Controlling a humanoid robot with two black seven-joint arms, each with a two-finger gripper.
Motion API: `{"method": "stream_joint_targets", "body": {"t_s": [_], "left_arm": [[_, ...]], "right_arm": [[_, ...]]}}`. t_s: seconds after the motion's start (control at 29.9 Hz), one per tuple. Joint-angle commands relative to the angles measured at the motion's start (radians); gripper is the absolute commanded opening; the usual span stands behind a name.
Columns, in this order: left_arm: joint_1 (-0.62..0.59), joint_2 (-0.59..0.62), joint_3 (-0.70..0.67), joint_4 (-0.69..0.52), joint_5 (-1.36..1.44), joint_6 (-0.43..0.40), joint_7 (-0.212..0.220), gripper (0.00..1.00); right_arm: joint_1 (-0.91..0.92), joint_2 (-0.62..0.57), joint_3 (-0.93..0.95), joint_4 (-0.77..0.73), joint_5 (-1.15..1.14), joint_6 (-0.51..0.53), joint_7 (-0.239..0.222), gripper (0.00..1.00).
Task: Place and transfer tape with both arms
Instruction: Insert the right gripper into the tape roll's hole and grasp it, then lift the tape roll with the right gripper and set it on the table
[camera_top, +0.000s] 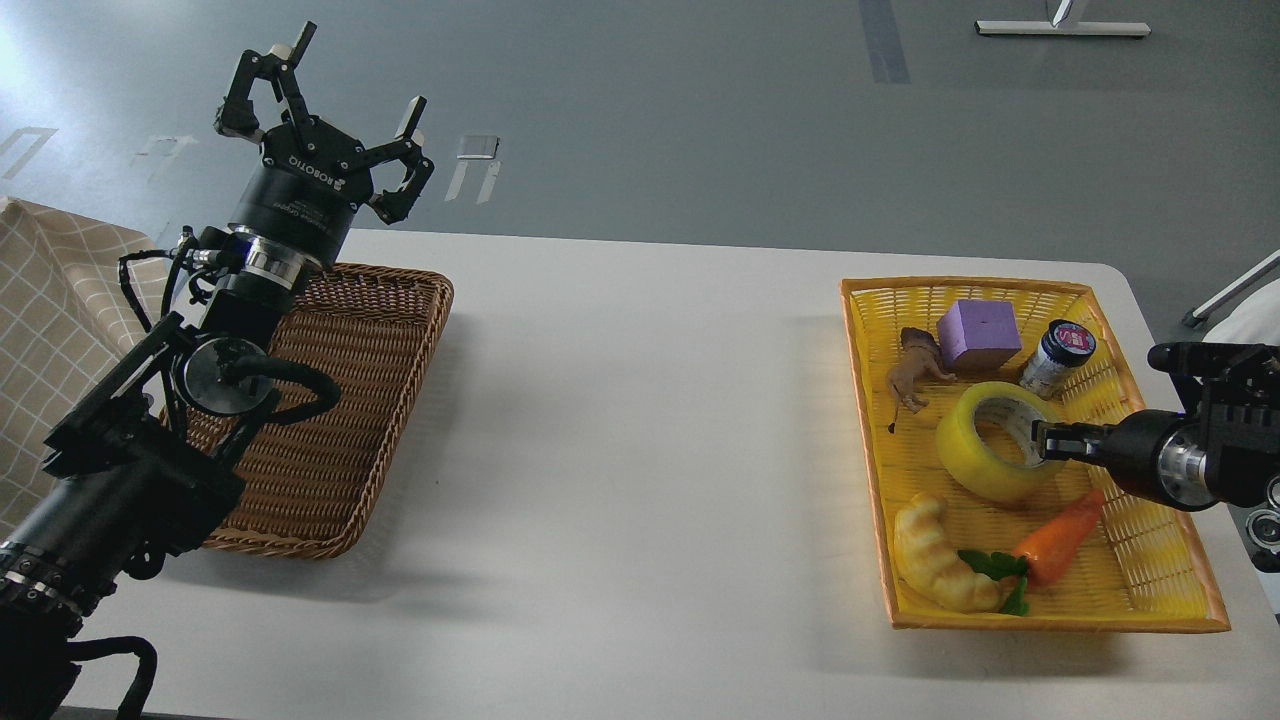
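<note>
While the left pincer hangs wide open and empty at upper left, the right pincer sits at the tape in the yellow basket, lower right; whether it grips, I cannot tell. Light, stiff, slick roll: best pinched through the core wall.

A white table stands on grey floor marked with pale tape.
</note>
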Motion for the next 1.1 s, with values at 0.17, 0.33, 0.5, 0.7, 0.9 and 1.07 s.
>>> {"method": "stream_joint_targets", "body": {"t_s": [0.17, 0.33, 0.5, 0.7, 0.9, 1.07], "left_arm": [[0.000, -0.002, 0.001, 0.000, 0.000, 0.000, 0.000, 0.99], [0.000, -0.003, 0.003, 0.001, 0.000, 0.000, 0.000, 0.99], [0.000, -0.008, 0.006, 0.001, 0.000, 0.000, 0.002, 0.99], [0.000, -0.005, 0.003, 0.001, 0.000, 0.000, 0.002, 0.99], [0.000, -0.005, 0.001, 0.001, 0.000, 0.000, 0.002, 0.99], [0.000, -0.005, 0.001, 0.001, 0.000, 0.000, 0.000, 0.99]], "right_arm": [[0.148, -0.089, 0.026, 0.179, 0.040, 0.000, 0.002, 0.00], [0.183, -0.078, 0.038, 0.301, 0.060, 0.000, 0.002, 0.00], [0.227, 0.066, 0.008, 0.303, 0.055, 0.000, -0.004, 0.00], [0.341, 0.238, -0.136, 0.228, 0.047, 0.000, -0.021, 0.00], [0.457, 0.376, -0.302, 0.082, 0.046, 0.000, -0.019, 0.00], [0.474, 0.473, -0.380, -0.023, 0.043, 0.000, -0.021, 0.00]]}}
